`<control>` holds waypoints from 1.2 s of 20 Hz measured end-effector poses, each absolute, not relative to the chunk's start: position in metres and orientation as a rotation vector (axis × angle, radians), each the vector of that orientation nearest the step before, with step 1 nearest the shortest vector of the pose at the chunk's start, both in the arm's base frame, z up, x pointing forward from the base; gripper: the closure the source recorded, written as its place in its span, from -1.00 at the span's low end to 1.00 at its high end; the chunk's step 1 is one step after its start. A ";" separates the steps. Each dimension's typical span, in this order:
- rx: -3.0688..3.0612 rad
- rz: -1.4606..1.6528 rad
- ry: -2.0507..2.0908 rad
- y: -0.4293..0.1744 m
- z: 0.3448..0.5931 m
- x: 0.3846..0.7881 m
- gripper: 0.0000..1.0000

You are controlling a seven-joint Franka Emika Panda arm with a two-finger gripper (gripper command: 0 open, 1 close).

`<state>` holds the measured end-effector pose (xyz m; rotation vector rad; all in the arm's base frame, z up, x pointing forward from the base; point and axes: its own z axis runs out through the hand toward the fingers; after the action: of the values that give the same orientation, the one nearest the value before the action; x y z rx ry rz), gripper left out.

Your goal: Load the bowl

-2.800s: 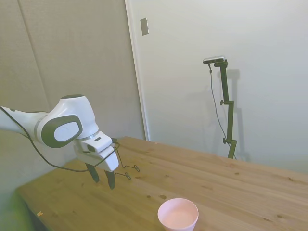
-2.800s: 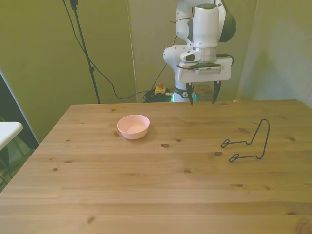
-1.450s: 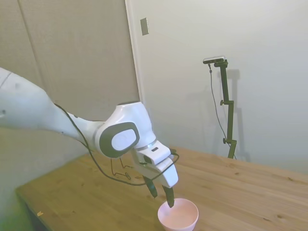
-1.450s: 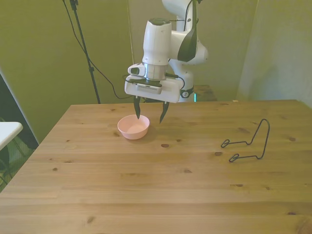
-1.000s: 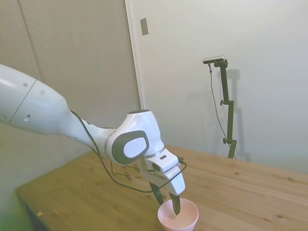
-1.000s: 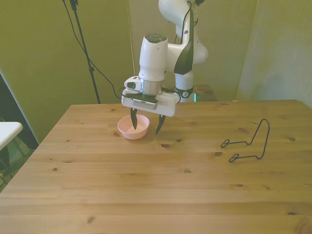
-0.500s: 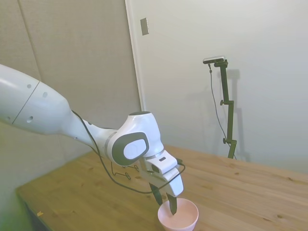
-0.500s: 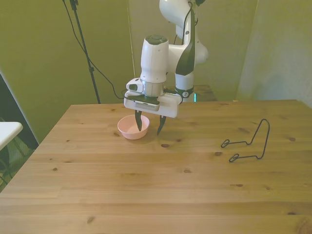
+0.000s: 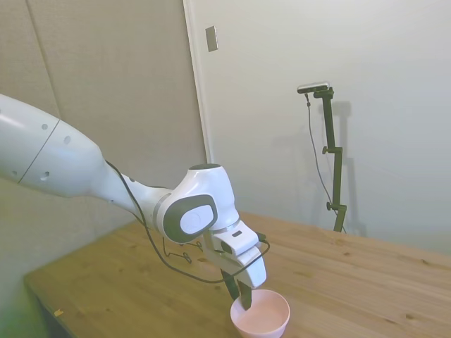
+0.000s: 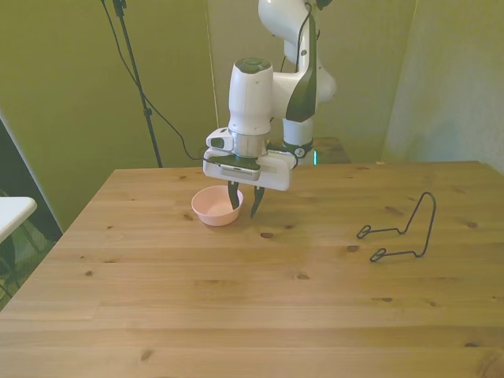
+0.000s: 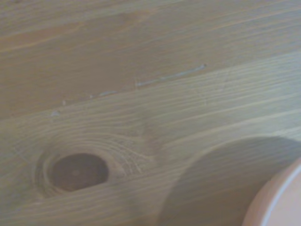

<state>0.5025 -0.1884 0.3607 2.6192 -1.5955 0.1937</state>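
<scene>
Wooden worktop (image 10: 236, 299), no writing visible: the arm bends down, its end effector (image 10: 242, 206) closed on the right rim of the pink bowl (image 10: 215, 206), just left of centre in the front view.

The arm has swung from the front view's right, where it hung above the far edge of the tabletop (image 10: 260, 315), over to the pink bowl (image 10: 214, 207) and come down; the end effector (image 10: 242, 202), earlier spread wide and clear of everything, now straddles the bowl's rim on the front view's right side, one finger inside and one outside; its fingers have drawn much closer together over the last second; the bowl has slid slightly toward the front view's right.
</scene>
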 end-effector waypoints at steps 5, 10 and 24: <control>2.626 0.192 -1.603 -0.187 0.361 0.503 1.00; 2.656 0.231 -1.616 -0.181 0.378 0.508 1.00; 2.834 0.406 -1.495 -0.105 0.512 0.554 1.00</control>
<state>0.5539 -0.1046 0.5124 2.8338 -1.4949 0.4063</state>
